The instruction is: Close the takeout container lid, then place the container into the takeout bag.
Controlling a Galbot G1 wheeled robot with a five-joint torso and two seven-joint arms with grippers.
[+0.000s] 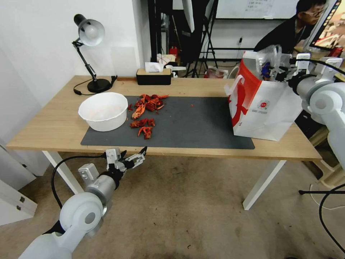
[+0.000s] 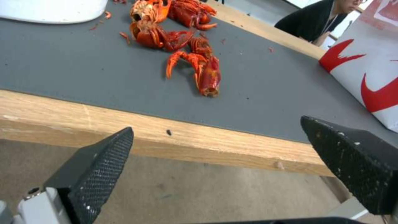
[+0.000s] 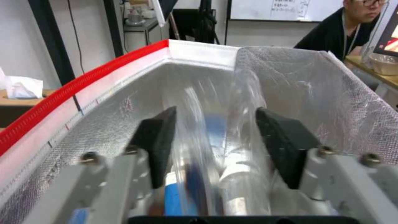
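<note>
Over the takeout bag [image 1: 266, 108] at the counter's [image 1: 54, 126] right end, your right gripper [image 3: 215, 146] releases the takeout container [image 3: 207, 149]; your left gripper [image 2: 215, 146] hangs spread below the front edge.

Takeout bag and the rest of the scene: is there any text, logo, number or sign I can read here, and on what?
Nothing can be read.
Takeout bag: small round red logo with lines of print beneath, too small to read.
Whiteboard behind the desk: handwriting, too blurred to read.
Takeout container, being released from the right pincer fingers into the open bag: no readable label.
</note>
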